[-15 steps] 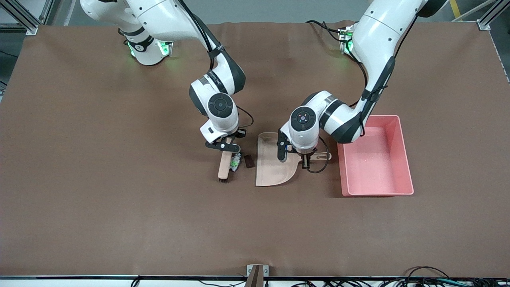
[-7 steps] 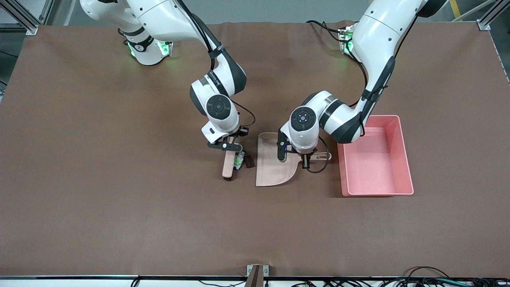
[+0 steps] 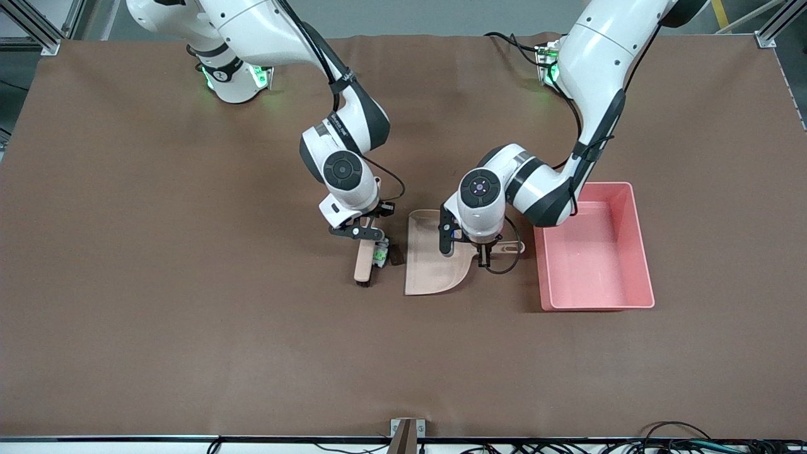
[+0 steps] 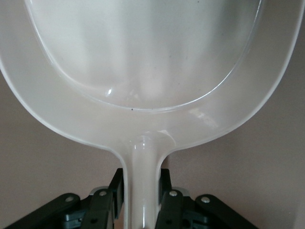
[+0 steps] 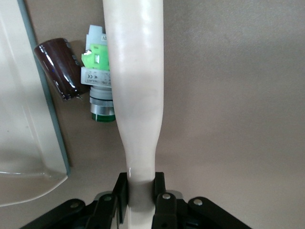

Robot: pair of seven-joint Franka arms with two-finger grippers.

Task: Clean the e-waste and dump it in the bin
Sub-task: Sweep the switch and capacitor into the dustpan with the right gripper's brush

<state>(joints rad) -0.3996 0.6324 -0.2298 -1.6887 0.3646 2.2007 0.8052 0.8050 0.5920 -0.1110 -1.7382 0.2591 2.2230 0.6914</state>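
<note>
Over the last second my brush has travelled sideways toward the dustpan, and the e-waste went with it. The white-grey component with the green part was lying clear of the dark brown-black block; now it is pressed up against it, and the block sits just at the dustpan's open edge. Judgement: the sweep is working, both pieces are bunched at the mouth — neither is inside the pan yet.

Right gripper: clenched on the narrow end of the brush handle, low over the worktop on the side of the dustpan toward the right arm's end. In the right wrist view the handle runs straight out from between my fingers, the green-and-white component touching its side, the dark block beside that and the pan's lip just past it.

Left gripper: closed around the dustpan's handle, holding the pan flat on the worktop with its mouth facing the brush. The left wrist view shows the pan's floor bare.

Bin: the pink tub stands on the worktop beside the dustpan, toward the left arm's end, nothing visible inside — dumping not yet begun.
</note>
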